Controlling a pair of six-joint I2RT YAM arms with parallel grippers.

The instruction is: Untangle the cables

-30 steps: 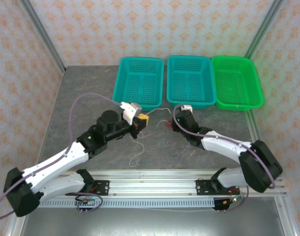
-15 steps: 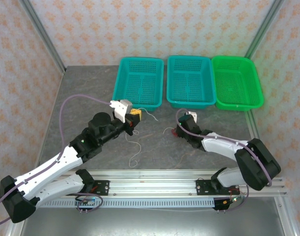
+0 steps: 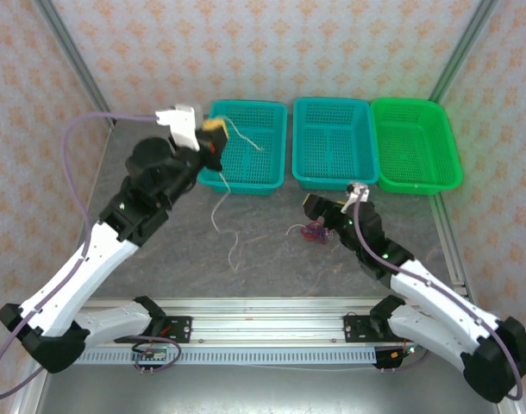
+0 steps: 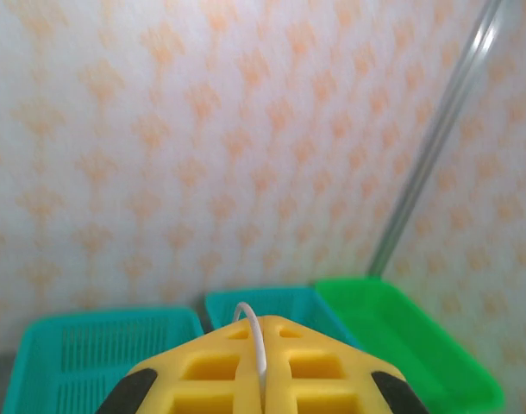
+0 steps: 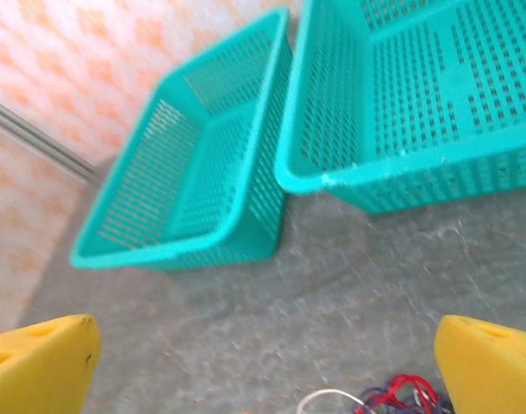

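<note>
Up and back has gone the left pincer, clamped on the white cable, which hangs nearly vertical beside the left teal basket to the desk. Right pincer, now spread apart, hovers over the red-and-black cable tangle.

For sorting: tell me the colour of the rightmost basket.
The basket is bright green, clearest from the top camera.

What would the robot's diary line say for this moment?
left gripper: shut on white cable, raised near left teal basket | right gripper: open, beside red cable tangle
</note>
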